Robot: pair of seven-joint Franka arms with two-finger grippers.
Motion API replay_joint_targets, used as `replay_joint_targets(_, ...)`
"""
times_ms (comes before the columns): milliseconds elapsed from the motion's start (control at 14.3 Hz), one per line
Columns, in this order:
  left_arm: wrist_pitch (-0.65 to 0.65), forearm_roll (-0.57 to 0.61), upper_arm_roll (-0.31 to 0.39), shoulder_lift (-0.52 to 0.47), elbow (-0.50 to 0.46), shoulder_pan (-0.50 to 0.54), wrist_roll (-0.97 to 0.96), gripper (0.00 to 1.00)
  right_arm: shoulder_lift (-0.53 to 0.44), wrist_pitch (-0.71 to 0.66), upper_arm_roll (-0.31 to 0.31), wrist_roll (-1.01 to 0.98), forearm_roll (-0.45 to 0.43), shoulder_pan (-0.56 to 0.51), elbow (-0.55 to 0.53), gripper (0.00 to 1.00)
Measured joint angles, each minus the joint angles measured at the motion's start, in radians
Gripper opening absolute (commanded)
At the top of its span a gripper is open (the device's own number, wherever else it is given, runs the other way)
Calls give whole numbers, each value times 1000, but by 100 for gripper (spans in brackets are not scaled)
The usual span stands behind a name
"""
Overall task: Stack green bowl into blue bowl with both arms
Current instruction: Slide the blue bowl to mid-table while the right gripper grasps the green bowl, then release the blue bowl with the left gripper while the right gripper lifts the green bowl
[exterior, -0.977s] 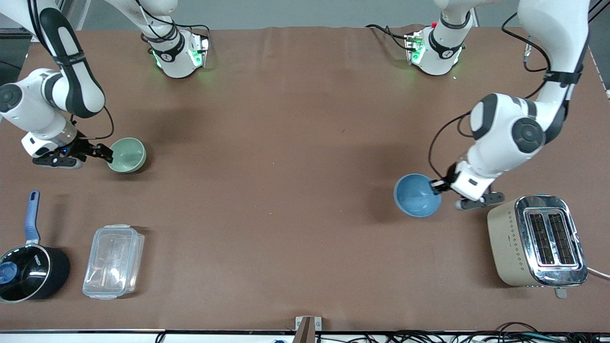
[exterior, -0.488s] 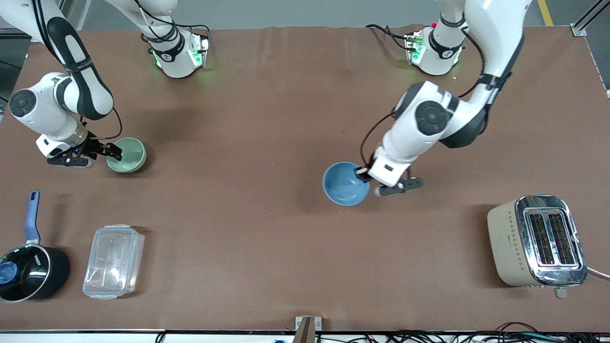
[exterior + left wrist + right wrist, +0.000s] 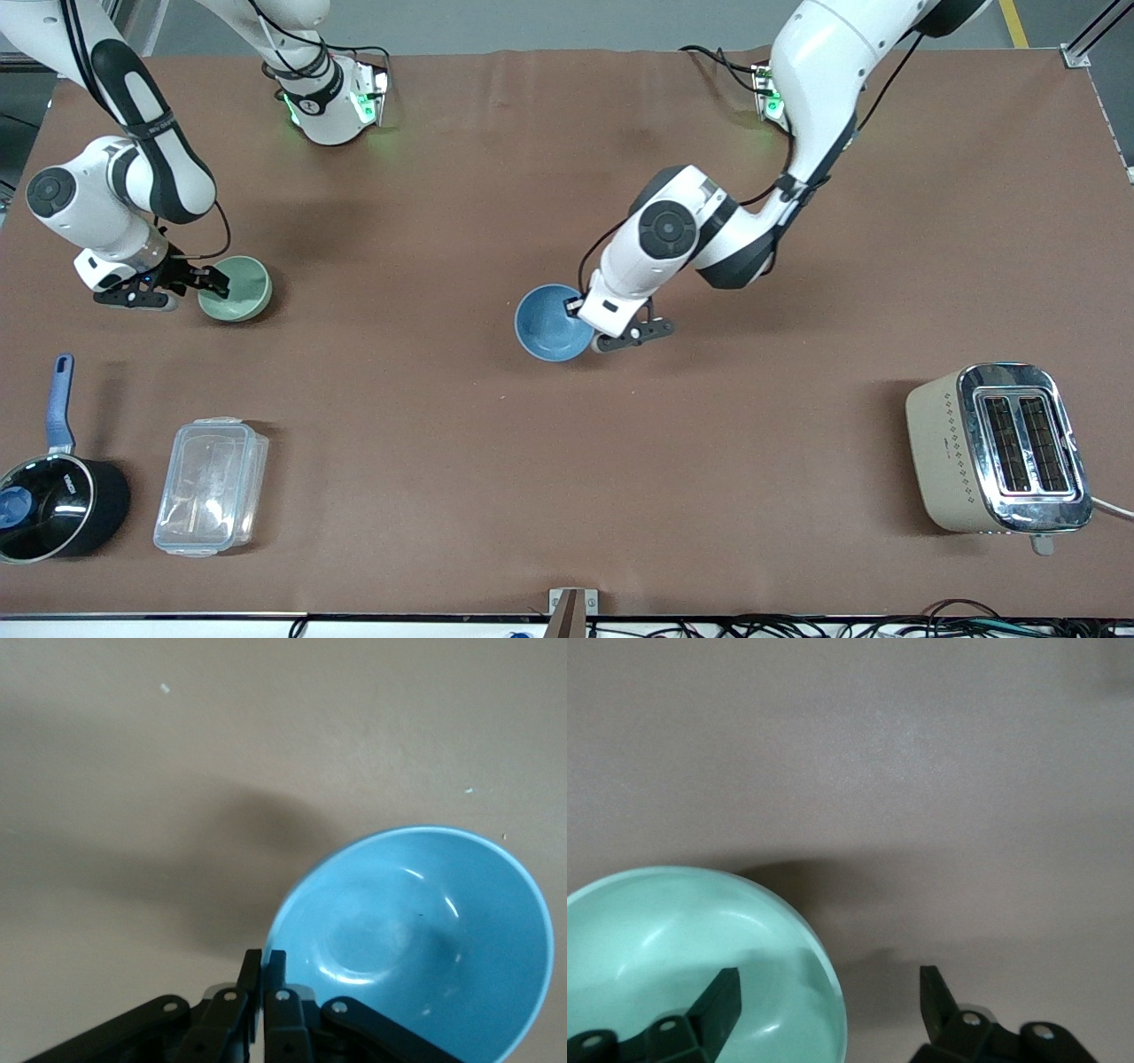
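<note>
The left tool (image 3: 577, 308) pinches the rim of the blue bowl (image 3: 549, 324) over the middle of the bench (image 3: 567, 461). The green bowl (image 3: 237, 288) sits near the right arm's edge, the right tool (image 3: 215, 285) spread astride its rim.

A glossy sheen is showing inside the blue bowl (image 3: 425, 939), highlights glinting off its smooth glaze, while the green bowl (image 3: 682, 966) is looking equally smooth; the brown table cover (image 3: 496, 461) is lying matt and faintly creased, the toaster (image 3: 997, 447) is gleaming with polished chrome, and the food container (image 3: 211, 486) is appearing as clear plastic
</note>
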Motion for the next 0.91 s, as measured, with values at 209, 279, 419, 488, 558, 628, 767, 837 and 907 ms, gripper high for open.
replay_joint_targets(209,2,0,104,59,66,-136,-57,0,1,2,1,0,0,0,-2,14)
replay_joint_targets(279,10,0,136,76,74,-177,-71,0,1,2,1,0,0,0,-2,9)
replay_joint_targets(419,34,0,168,102,80,-228,-93,0,1,2,3,0,0,0,-3,5)
replay_joint_targets(488,39,0,171,111,82,-236,-96,1,1,2,4,0,0,0,-3,5)
replay_joint_targets(558,41,2,171,117,83,-237,-96,4,1,1,4,0,0,0,-3,5)
replay_joint_targets(628,40,4,173,118,84,-236,-96,10,-7,-4,7,0,0,0,-2,5)
replay_joint_targets(767,40,4,176,124,84,-235,-96,60,-26,-31,12,0,0,0,-1,4)
replay_joint_targets(837,40,4,176,128,84,-235,-96,100,-34,-39,14,0,0,0,2,4)
replay_joint_targets(907,41,4,177,130,86,-235,-96,100,-42,-45,14,0,0,0,6,3)
